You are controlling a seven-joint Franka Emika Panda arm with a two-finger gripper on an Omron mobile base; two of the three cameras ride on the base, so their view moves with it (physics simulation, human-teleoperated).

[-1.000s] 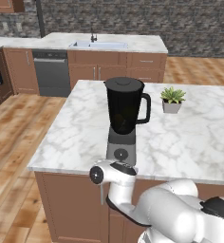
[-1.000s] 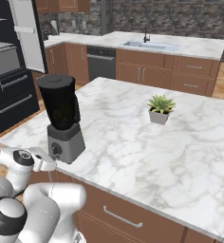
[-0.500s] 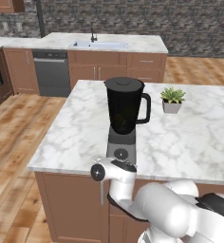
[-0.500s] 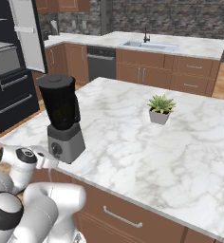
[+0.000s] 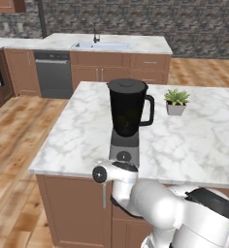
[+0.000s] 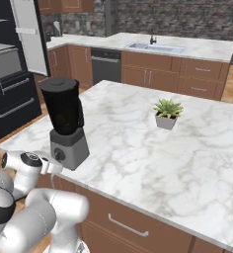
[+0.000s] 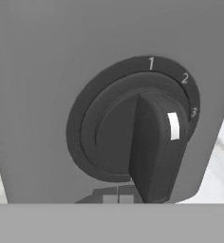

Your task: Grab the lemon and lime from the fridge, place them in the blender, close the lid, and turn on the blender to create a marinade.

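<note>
The blender [image 5: 127, 112] stands near the front-left corner of the marble island, and it appears again as the blender [image 6: 63, 106]. The dark lid [image 5: 127, 85] sits on the jar's top. The round dial [image 7: 141, 127] on the grey base is very close, its white mark pointing toward the 1. My gripper [image 7: 117, 198] is shut, its tips together at the lower end of the dial's knob. From the sides, the gripper [image 5: 123, 161] presses against the base's front, also seen as the gripper [image 6: 58, 163]. The lemon and lime are hidden. The fridge [image 6: 7, 74] stands at far left with its pale door open.
A small potted plant [image 5: 176, 101] sits on the island [image 5: 199, 145] to the right of the blender. A back counter with a sink [image 5: 103, 46] and a dishwasher [image 5: 53, 75] runs along the stone wall. Wooden floor lies to the left.
The wrist at the blender's base has shifted and rolled slightly. The blender, plant and camera views stay as they were.
</note>
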